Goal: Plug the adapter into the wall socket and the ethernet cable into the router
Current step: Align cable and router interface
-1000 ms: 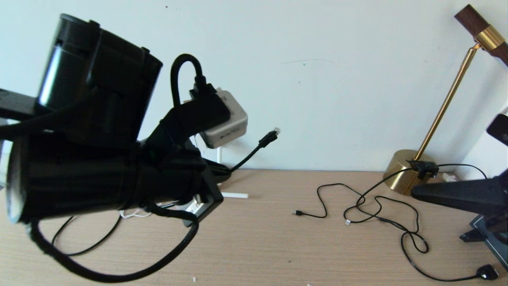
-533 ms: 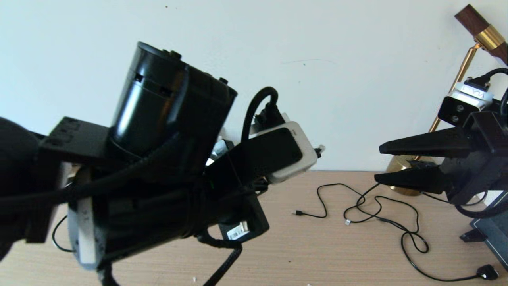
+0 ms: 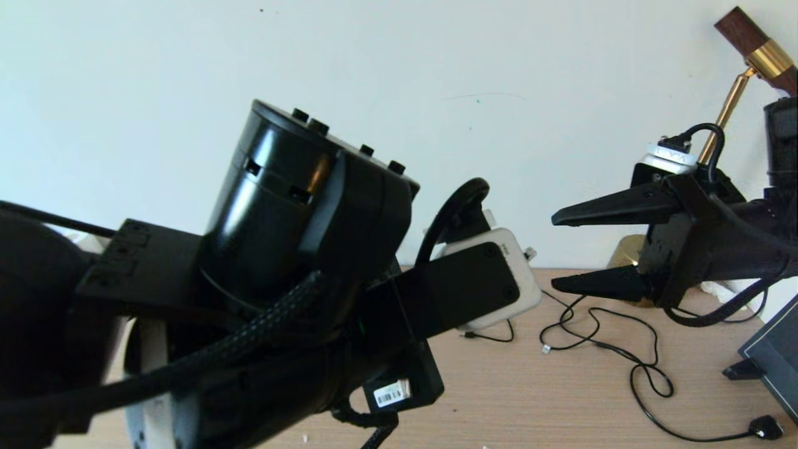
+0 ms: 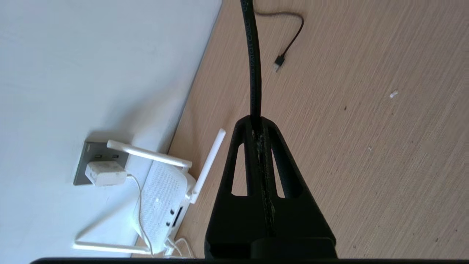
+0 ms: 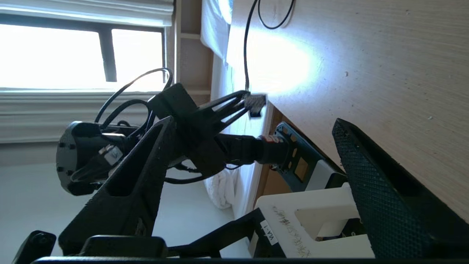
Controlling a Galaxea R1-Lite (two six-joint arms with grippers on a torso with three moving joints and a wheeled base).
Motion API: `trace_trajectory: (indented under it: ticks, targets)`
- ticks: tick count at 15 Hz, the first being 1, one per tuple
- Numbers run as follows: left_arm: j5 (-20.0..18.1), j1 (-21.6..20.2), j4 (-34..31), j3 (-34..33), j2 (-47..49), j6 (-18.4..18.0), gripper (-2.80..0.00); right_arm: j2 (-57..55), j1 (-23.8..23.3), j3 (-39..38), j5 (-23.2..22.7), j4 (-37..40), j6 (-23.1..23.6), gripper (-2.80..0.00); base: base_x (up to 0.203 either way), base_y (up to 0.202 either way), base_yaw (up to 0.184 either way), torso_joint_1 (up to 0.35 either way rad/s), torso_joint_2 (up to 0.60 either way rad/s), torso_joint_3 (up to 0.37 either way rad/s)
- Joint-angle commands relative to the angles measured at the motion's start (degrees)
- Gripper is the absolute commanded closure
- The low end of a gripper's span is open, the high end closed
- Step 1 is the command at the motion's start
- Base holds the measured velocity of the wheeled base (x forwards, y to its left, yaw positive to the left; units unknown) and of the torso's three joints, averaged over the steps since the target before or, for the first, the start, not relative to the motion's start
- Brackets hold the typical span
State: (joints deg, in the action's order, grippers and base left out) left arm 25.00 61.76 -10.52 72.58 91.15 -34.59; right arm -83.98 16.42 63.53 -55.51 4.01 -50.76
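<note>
- The left gripper [image 4: 256, 123] has its jaws pressed together on the ethernet cable [image 4: 254, 66], a thick black cable with faint lettering, which runs out past the fingertips over the wooden desk [image 4: 366, 110].
- In the right wrist view, the same gripper [image 5: 247, 101] holds the cable close behind its plug [image 5: 256, 104], which is blurred and grey.
- The right gripper [image 3: 564, 252] has its jaws spread wide with nothing between them. It hangs above the desk [image 3: 561, 399] at the right, its fingertips pointing toward the left arm [image 3: 299, 274].
- The adapter [image 4: 105, 173], a small white cube, sits plugged into the wall socket [image 4: 81, 165], a grey plate low on the white wall [image 4: 91, 66].
- A thin white cord [image 4: 137, 190] leads from the adapter toward the router [image 4: 161, 205].
- The router is a flat white rounded box with slim white antennas, lying on the desk against the wall just beside the socket. Dark ports show along one edge.
- Thin black cords [image 3: 598, 337] lie looped on the desk, and a brass lamp [image 3: 735, 81] stands at the far right.
</note>
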Motion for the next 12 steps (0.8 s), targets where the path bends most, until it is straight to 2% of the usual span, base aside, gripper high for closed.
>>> trace_trajectory:
  ticks: [1, 12]
  targets:
    - [0.14, 1.1, 1.13, -1.83, -1.0, -0.69, 0.0, -1.45, 0.01, 0.37, -1.21, 0.03, -0.22, -2.8, 0.0, 0.0, 0.0, 0.0, 0.0, 0.0]
    - [0.25, 2.4, 3.92, -6.08, -4.26, -3.54, 0.0, -3.56, 3.26, 1.43, -1.97, 0.03, -0.39, -2.8, 0.0, 0.0, 0.0, 0.0, 0.0, 0.0]
